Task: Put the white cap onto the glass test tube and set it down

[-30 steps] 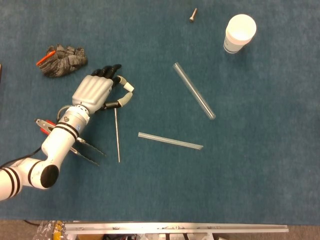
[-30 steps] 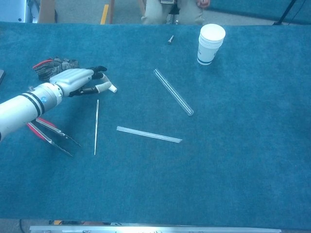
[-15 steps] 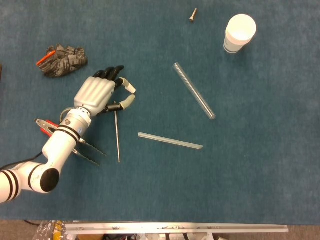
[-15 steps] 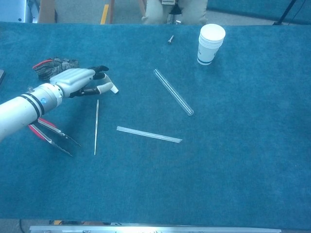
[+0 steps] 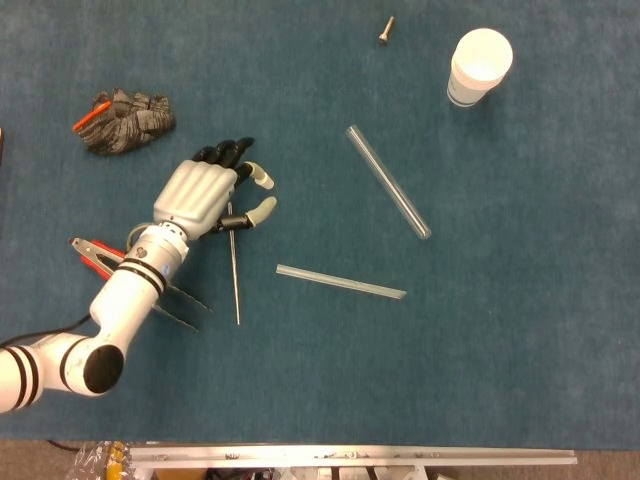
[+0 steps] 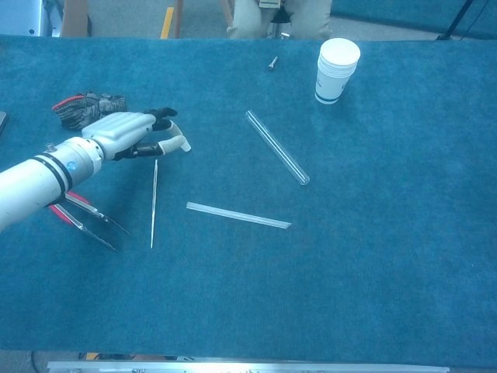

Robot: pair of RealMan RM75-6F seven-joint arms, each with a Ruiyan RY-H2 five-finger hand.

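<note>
Head view: the left robot hand (image 5: 205, 192) is seen low over the blue counter (image 5: 520, 330), fingers loosely curled and apart, its pale fingertips just beside the upper end of a thin metal rod (image 5: 235, 275). Nothing can be made out in its hold. The glass test tube (image 5: 388, 181) lies well apart to the right, on a diagonal, with its rounded end lower right. A flat clear strip (image 5: 341, 282) lies between rod and tube. No white cap can be identified with certainty; the white paper cup (image 5: 479, 66) stands at the far right corner, a small screw (image 5: 386, 29) near it. A grey glove (image 5: 124, 120) and red-handled pliers (image 5: 95, 252) are seen at the left. The right robot hand is not shown.

Chest view: the left robot hand (image 6: 132, 134) is shown from the side, fingers bent forward above the rod (image 6: 154, 203), nothing visibly pinched. The glass test tube (image 6: 277, 147) rests flat, touched by nothing, the clear strip (image 6: 238, 215) below it and the paper cup (image 6: 338, 71) beyond.

The tube is judged light, rigid, smooth and breakable; being round, it is likely to roll on the carpeted surface. A gentle hold near mid-length, across its width, is judged safest, with the open end left free for capping and little squeezing force applied.
</note>
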